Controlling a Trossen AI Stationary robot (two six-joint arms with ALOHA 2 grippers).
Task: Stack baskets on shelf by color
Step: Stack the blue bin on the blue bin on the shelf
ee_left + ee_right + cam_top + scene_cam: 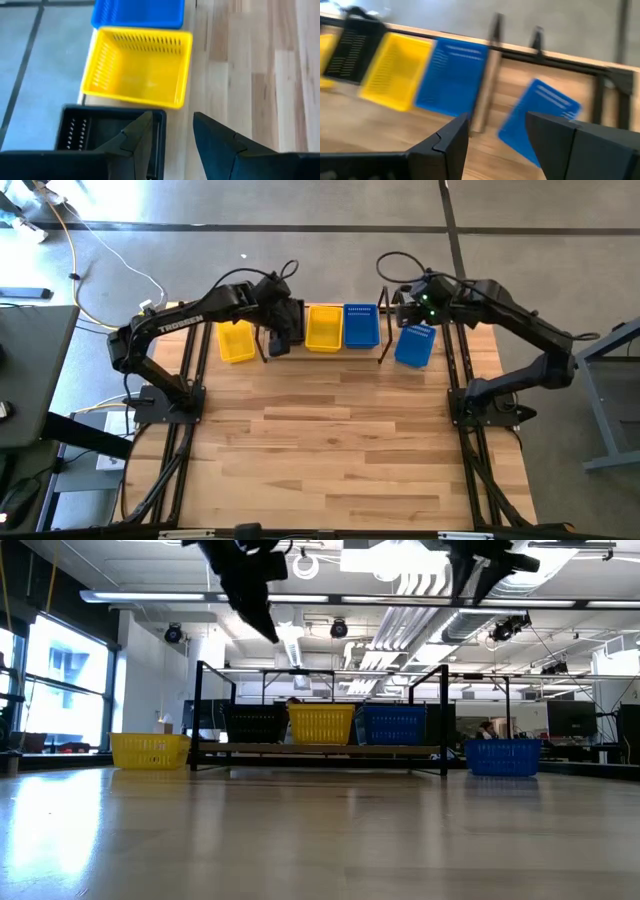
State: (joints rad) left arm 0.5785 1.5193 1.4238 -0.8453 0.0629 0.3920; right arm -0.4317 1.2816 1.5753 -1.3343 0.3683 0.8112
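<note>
On the shelf [320, 750], at the table's far edge, three baskets are sitting in a row: the black basket [256, 725] on the left, the yellow basket [324, 327] in the middle, the blue basket [361, 325] on the right. A second yellow one [236, 341] is lying on the table just left of the shelf, and a second blue one [415, 345] is lying tilted just right of it.

The left gripper [172, 142] is hovering over the black basket's rim with its fingers apart, both fingers well above the rim; it is gripping nothing. The right gripper [497, 140] is hanging above the loose blue basket, fingers partly open and empty.

The risks from here look like these:
- A left finger, once inside the black rim, could be catching the wall as the arm lifts, dragging the basket off the shelf or into the yellow one beside it.
- The loose blue basket is lying askew close to the shelf's right bracket [383, 340], so a pinch on its rim could be slipping, or a finger could be striking the wire.
- Both arms are working near the shelf, so they could be crowding each other.
</note>
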